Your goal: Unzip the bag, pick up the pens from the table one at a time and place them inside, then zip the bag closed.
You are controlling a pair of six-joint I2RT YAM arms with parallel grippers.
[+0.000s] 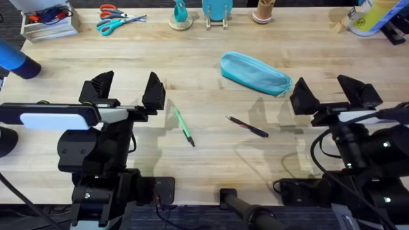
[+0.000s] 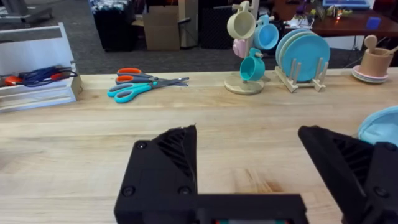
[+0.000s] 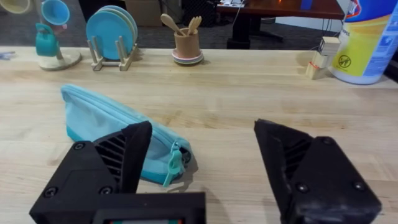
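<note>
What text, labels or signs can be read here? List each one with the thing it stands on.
No word or number reads clearly.
Yellow container at the table's far edge: a round black-and-white symbol and a red-and-blue logo at its top, lettering too blurred to read.
Bag, green pen, black pen: no print visible.

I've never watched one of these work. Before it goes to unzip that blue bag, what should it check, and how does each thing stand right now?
1. Bag lies flat on the table, nothing on top of it: ok.
2. Zipper pull visible at the bag's end: ok.
3. Zipper fully shut: cannot tell.
4. Right gripper open and empty, beside the bag: ok.
5. Left gripper open and empty: ok.
6. Green pen and black pen lie apart, clear of the bag: ok.
</note>
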